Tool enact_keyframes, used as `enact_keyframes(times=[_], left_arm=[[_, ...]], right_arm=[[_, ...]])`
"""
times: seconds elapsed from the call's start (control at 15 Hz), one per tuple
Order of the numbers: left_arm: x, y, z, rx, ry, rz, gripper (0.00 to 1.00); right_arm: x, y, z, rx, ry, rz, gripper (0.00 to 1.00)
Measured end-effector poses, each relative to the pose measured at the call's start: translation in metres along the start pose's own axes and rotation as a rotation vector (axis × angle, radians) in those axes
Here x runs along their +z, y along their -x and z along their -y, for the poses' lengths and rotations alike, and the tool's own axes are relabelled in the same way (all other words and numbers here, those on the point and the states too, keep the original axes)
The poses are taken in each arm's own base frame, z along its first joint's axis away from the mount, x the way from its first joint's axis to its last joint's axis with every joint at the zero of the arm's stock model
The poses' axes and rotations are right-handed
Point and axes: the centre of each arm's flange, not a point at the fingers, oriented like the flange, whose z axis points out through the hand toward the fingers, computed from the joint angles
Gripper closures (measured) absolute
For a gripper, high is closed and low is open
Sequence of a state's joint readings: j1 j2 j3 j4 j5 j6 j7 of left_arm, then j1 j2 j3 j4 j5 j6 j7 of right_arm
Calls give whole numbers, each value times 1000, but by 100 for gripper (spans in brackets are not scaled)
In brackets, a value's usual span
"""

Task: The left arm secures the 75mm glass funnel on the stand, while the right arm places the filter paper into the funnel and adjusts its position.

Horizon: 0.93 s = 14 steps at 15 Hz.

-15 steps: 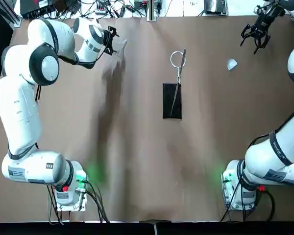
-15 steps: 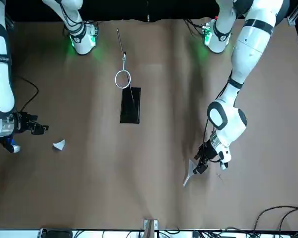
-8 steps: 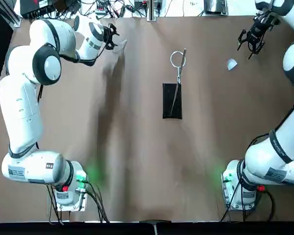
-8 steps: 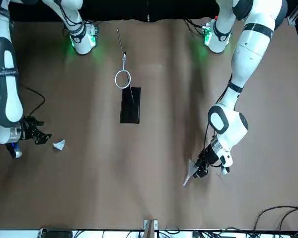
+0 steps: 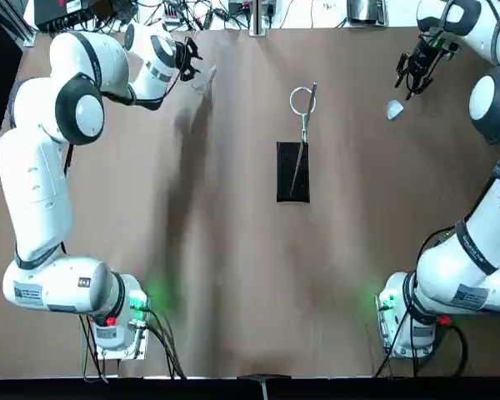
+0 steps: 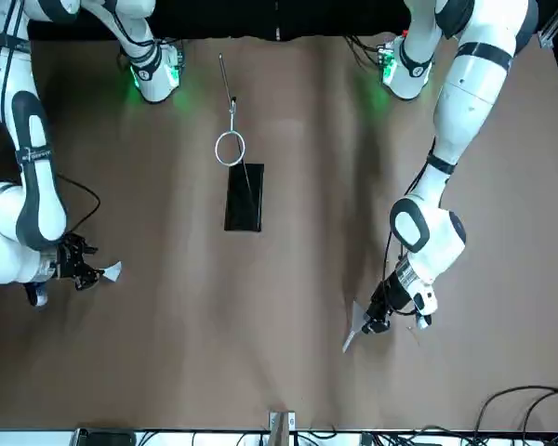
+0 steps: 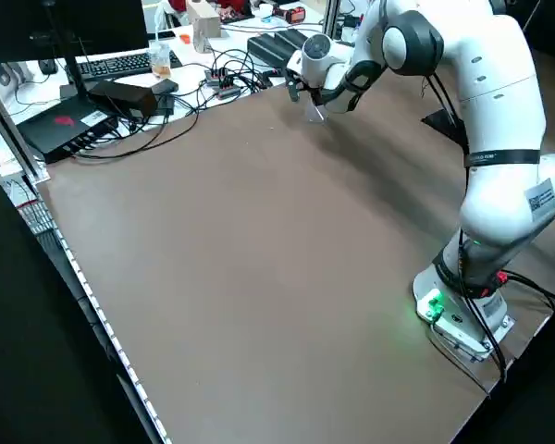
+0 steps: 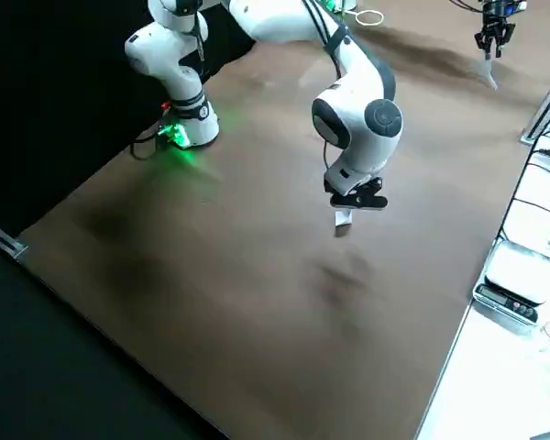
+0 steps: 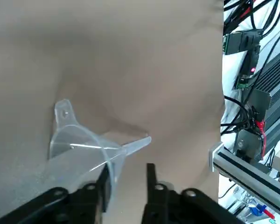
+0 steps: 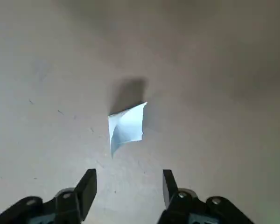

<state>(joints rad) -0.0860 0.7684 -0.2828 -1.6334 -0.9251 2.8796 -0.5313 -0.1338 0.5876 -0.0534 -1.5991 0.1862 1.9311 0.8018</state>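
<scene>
On brown table paper (image 5: pixel 233 250) nothing is yet assembled: the clear glass cone funnel (image 9: pixel 86 149) lies far-left, partly between the left gripper's (image 9: pixel 126 175) parted fingers, the white folded filter paper (image 10: pixel 127 126) far-right below the open right gripper (image 10: pixel 128 184), and the black-based ring stand (image 5: pixel 293 171) is seen empty.

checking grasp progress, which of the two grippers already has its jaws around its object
The left gripper: its jaws straddle the glass funnel at the rim. The right gripper hangs open, short of the filter paper.
</scene>
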Motion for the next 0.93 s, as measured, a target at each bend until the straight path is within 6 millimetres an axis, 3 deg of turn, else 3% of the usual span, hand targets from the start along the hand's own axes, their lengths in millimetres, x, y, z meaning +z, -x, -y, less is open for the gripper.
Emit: enact_keyframes(times=[0.07, 0.2, 0.33, 0.47, 0.73, 0.93], left_arm=[[0, 0, -1, -1, 2, 0, 71], [-1, 0, -2, -1, 3, 0, 76], [-1, 0, -2, -7, 4, -1, 92], [-1, 0, -3, -15, 5, -1, 97], [-2, -1, -4, -28, 8, -2, 97], [-15, -3, -20, -53, 42, -12, 97]], right_arm=[[-2, -2, 0, 17, -10, -8, 35], [-5, -8, 1, 65, -38, -33, 35], [-2, -9, 3, 104, -50, -42, 36], [5, -11, 6, 129, -53, -45, 36], [23, -18, 9, 178, -57, -49, 38], [31, -20, 13, 217, -67, -58, 39]])
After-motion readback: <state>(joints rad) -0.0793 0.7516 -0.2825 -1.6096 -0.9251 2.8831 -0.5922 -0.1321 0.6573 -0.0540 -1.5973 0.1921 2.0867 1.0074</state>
